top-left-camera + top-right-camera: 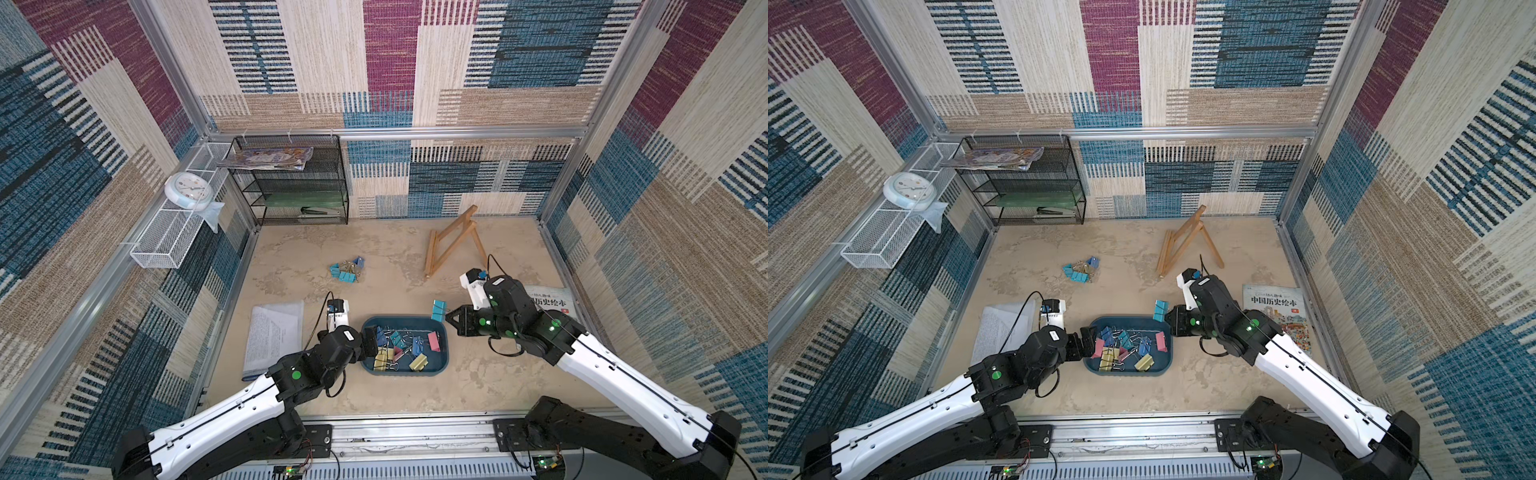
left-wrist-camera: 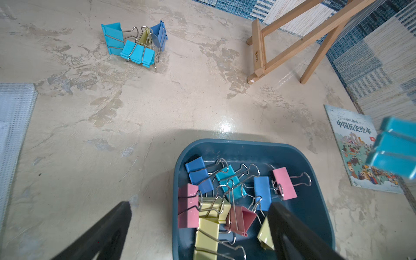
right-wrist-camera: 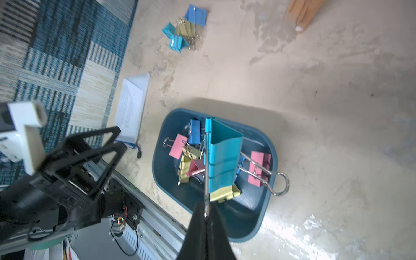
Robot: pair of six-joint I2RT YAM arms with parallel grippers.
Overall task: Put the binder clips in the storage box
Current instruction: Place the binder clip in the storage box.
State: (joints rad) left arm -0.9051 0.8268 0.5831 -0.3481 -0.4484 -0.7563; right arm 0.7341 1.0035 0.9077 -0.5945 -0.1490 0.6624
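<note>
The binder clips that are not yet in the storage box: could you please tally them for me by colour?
Light blue: 3, namely two pile clips and the held clip in the right gripper
Darker blue: 1, the blue pile clip
Yellow: 1, the yellow pile clip
Total: 5

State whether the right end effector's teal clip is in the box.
Out. The right end effector, shut on its handle, holds the teal clip aloft beside the storage box.
</note>
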